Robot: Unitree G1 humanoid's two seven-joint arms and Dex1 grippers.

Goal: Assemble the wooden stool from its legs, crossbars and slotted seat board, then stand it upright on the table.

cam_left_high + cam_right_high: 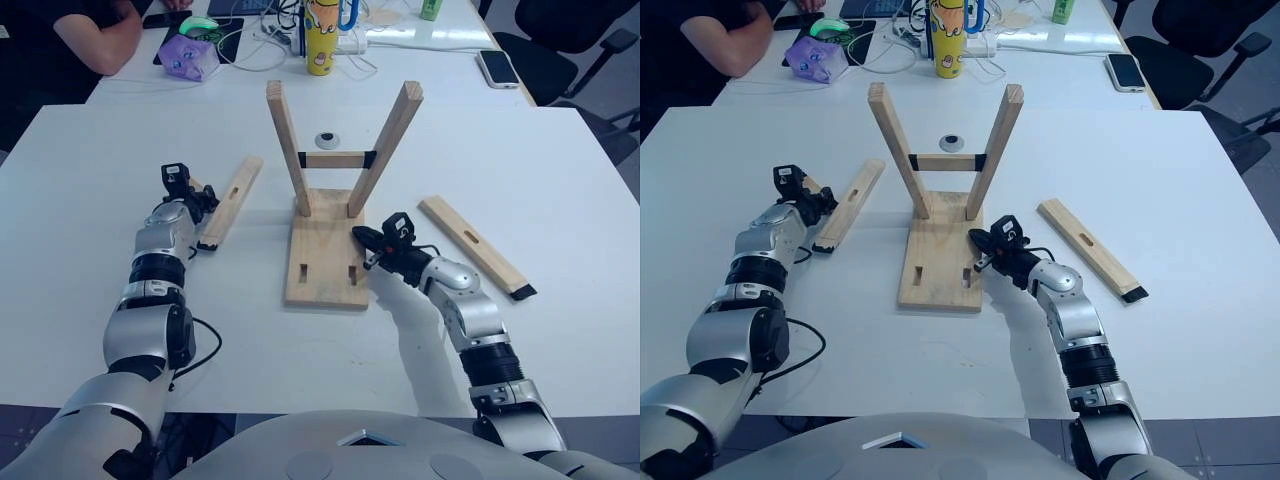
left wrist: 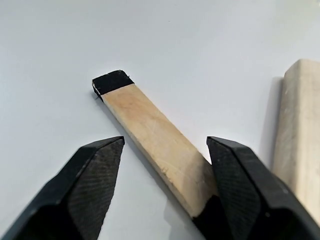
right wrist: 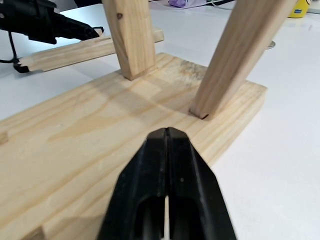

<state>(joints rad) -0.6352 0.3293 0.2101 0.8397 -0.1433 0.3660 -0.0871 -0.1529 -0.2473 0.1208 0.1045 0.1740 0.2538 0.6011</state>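
Note:
The slotted seat board (image 1: 322,268) lies flat mid-table. Two legs (image 1: 286,140) (image 1: 388,142) stand tilted in its far slots, joined by a crossbar (image 1: 337,159); the two near slots are bare. My right gripper (image 1: 362,238) is shut on nothing, its tip (image 3: 166,133) over the board's right edge near the right leg's foot (image 3: 210,105). My left gripper (image 2: 165,142) is open, its fingers (image 2: 95,175) on either side of a loose black-tipped crossbar (image 2: 145,127) lying on the table. One loose leg (image 1: 232,198) lies just right of it, and another (image 1: 475,245) lies at the right.
A small black round object (image 1: 327,139) sits behind the standing legs. On the far table are a yellow cup (image 1: 320,40), a phone (image 1: 497,68), a purple item (image 1: 188,57) and cables, with a person's arm at its left.

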